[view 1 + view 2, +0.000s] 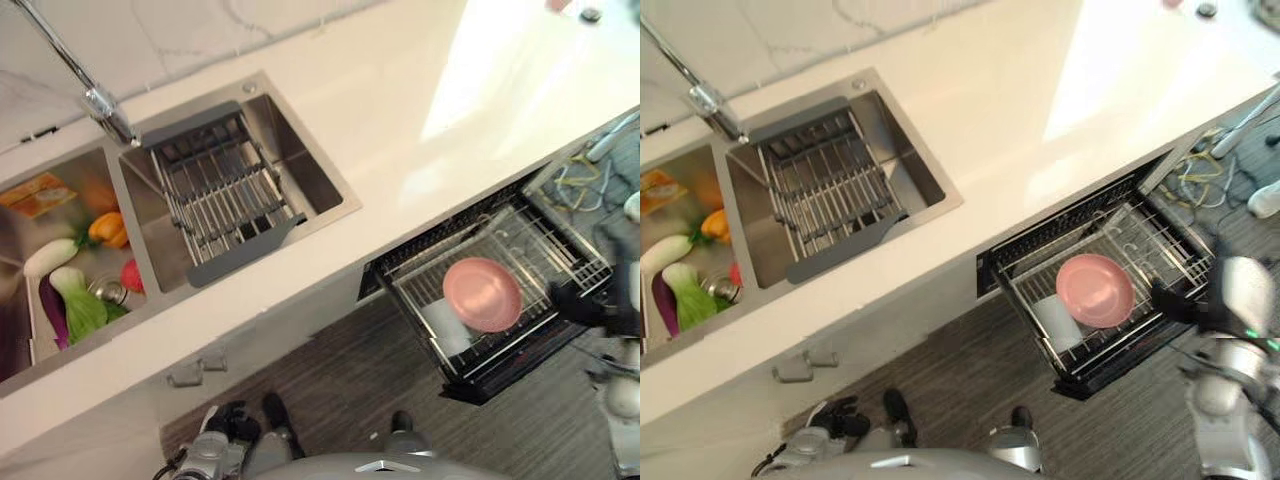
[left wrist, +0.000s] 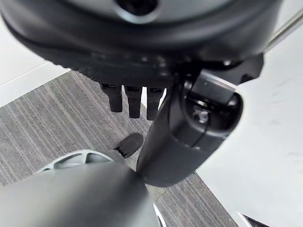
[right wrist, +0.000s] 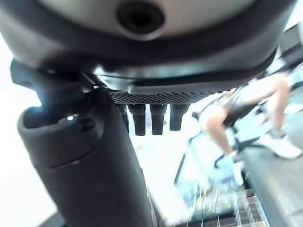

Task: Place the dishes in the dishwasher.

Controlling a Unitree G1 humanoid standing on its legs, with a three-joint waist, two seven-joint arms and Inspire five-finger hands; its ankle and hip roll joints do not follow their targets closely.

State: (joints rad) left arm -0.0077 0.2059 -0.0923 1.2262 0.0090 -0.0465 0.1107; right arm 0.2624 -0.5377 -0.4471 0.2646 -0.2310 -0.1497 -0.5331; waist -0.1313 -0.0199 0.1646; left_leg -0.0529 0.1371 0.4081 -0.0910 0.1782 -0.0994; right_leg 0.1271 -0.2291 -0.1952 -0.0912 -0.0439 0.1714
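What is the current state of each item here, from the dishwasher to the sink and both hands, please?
Dishwasher rack: pulled out.
Pink plate: lying in the rack.
White dish: in the rack beside the plate.
Sink drainer: holds no dishes.
Vegetables: piled in the other basin.
Right hand: at the rack's edge, holding nothing.
Left hand: fingers straight, holding nothing.

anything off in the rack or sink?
Nothing damaged or spilled. The pink plate lies flat on the pulled-out dishwasher rack rather than standing on edge. The sink rack holds no dishes; vegetables lie in the neighbouring basin.
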